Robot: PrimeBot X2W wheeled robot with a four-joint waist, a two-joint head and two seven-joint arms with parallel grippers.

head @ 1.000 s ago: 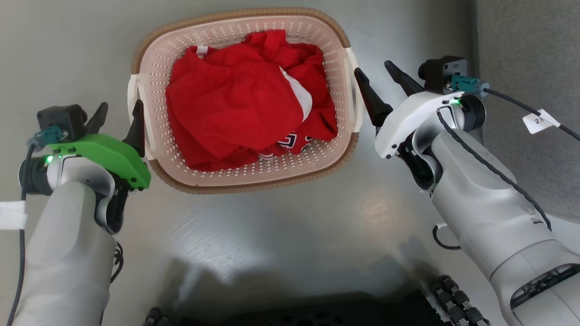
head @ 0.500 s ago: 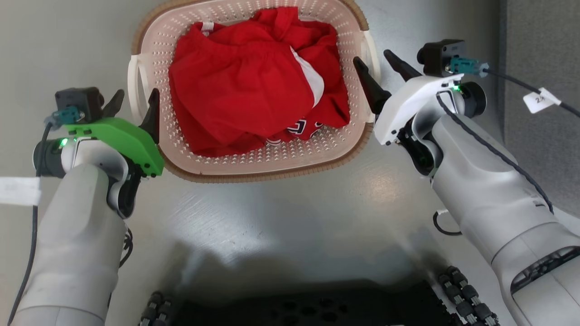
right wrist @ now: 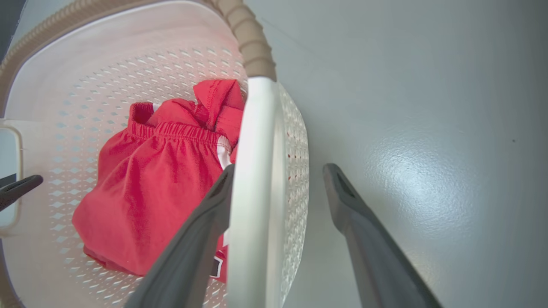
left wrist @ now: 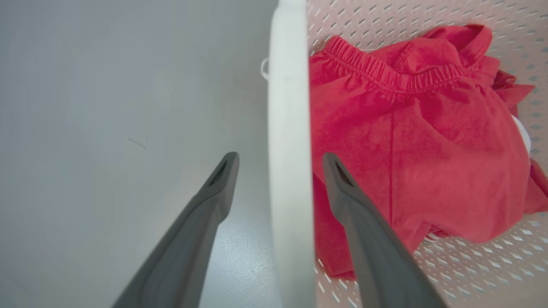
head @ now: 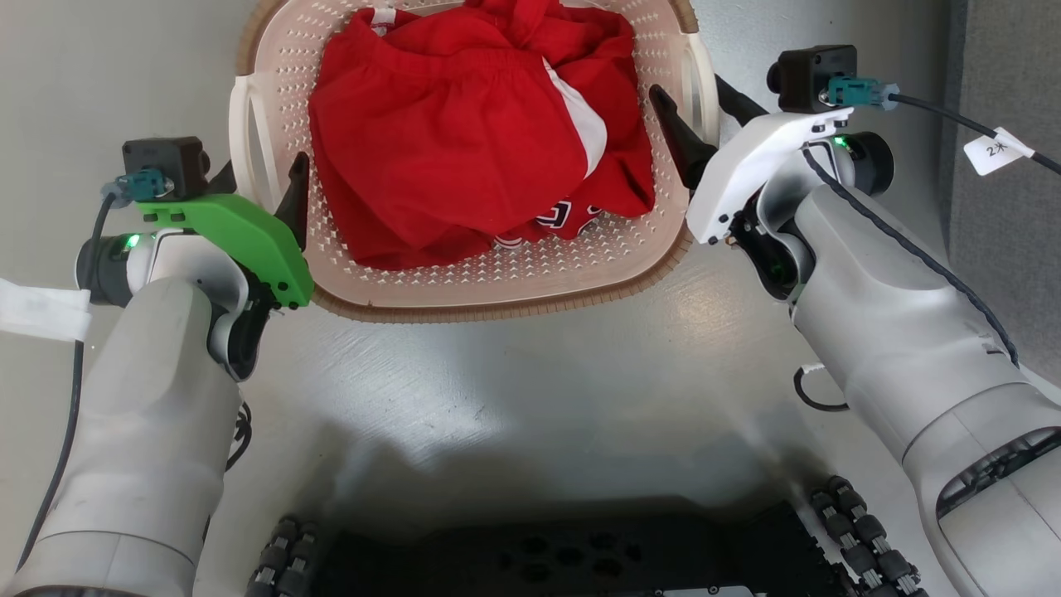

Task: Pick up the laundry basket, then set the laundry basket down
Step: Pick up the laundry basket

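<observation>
The laundry basket point(head: 514, 278) is cream-white and perforated with a brown woven rim, and lies on the grey floor at the top of the head view. My left gripper point(head: 261, 170), with a green housing, stands open with the basket's left loop handle point(left wrist: 289, 128) between its fingers. My right gripper point(head: 690, 87), with a white housing, is open astride the right loop handle point(right wrist: 257, 149). Its inner finger point(right wrist: 214, 205) lies against the handle and the outer finger stands apart from it. Both handles show untouched gaps on at least one side.
Crumpled red clothing point(head: 464, 141) with a white stripe lies in the basket. A darker grey mat point(head: 1011, 249) runs along the right edge. My black wheeled base point(head: 564, 564) is at the bottom. A cable with a white tag point(head: 995, 149) trails from the right wrist.
The head camera has shifted, so the basket sits higher in view. Both grippers have moved down until each handle lies between an open pair of fingers.
</observation>
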